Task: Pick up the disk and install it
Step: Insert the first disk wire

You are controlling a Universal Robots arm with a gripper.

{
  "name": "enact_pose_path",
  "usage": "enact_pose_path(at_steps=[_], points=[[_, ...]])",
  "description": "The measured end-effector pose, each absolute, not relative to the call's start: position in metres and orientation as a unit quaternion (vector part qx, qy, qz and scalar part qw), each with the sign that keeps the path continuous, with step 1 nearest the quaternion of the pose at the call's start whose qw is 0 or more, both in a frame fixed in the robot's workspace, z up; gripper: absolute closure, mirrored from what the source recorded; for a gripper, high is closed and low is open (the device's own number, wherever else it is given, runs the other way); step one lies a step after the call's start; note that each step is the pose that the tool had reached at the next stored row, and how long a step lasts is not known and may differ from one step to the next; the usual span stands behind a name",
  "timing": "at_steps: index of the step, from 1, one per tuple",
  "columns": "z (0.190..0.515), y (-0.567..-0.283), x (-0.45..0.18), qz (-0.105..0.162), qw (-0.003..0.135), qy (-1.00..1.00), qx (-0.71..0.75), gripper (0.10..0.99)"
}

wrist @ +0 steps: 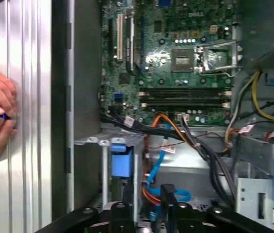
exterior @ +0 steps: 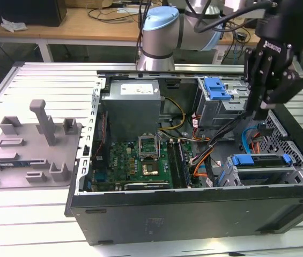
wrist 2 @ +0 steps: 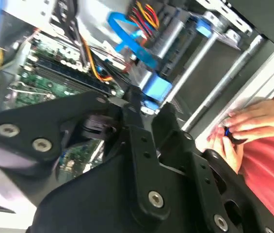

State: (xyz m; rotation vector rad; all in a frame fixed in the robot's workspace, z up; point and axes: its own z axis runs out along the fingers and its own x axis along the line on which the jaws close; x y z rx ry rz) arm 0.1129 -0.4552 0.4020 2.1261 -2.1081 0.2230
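1. In the exterior view, the black open-sided computer case [exterior: 194, 214] is being carried flat on the white slatted aluminium table [exterior: 44, 225], with bare slats around its rim. The black two-finger gripper [exterior: 259, 113] is being hung inside the rim toward the exterior view's right, beside the grey metal drive cage [exterior: 215, 110]. The flat silver disk [exterior: 261, 170], framed in blue plastic, is being seated in the lower bay near the gripper. A grey plastic fixture plate [exterior: 33, 144] is being supported at the exterior view's left.
2. In the second wrist view, the fingers [wrist 2: 168, 119] are being held apart, with nothing between them. A person's hand [wrist 2: 246, 126] is being rested on the table edge outside the case wall.
3. In the first wrist view, the fingertips [wrist: 168, 194] are being shown spread over orange and blue cables [wrist: 163, 160]. The disk's blue end is being seen near one finger. The green motherboard [wrist: 175, 53] is being left open beyond.
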Motion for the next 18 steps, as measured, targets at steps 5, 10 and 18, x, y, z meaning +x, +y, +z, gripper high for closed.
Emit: enact_pose_path(at_steps=[5,10,18], points=[[0.401,-0.446,0.137,0.074,0.07,-0.7,0.706,0.733],[0.396,-0.445,0.163,0.078,0.076,-0.7,0.706,0.733],[0.393,-0.445,0.166,0.106,0.101,-0.708,0.691,0.733]])
